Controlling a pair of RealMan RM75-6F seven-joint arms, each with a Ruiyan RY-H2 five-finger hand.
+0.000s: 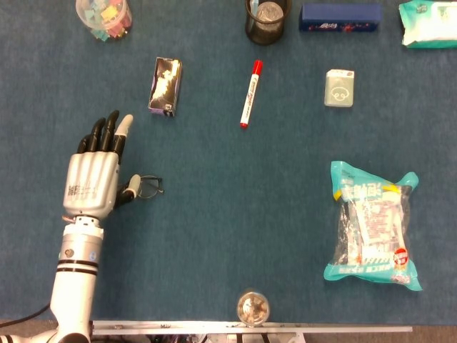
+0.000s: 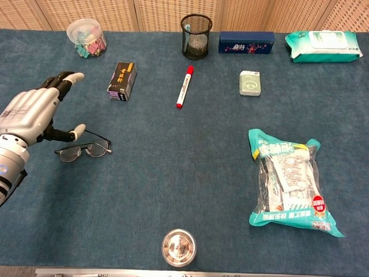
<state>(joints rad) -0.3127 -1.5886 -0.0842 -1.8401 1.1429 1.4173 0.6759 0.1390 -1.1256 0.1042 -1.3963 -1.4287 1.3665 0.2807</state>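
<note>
— My fingers (image 2: 57, 85) are straight and close side by side, and the thumb sticks out to the side. My left hand (image 2: 31, 109) holds nothing. It floats flat over the blue table (image 2: 173, 173), near the left edge.

— Where are the glasses?

— The glasses (image 2: 83, 150) lie on the table just beside my thumb, on the side toward the middle. From the head view I see only part of them (image 1: 148, 187), because my hand covers the rest. I cannot tell if the thumb tip touches the frame.

— And the little box?

— The small dark box (image 2: 122, 81) sits a bit further on, toward the far edge, apart from my fingertips.

— What step are you on?

— I think I am lining up over the glasses, with nothing picked up so far.

— What does the next move need?

— I would go down slowly and close softly on the thin frame. It looks light and could slide away.

— Your other hand?

— I cannot see my right hand in either view.
</note>
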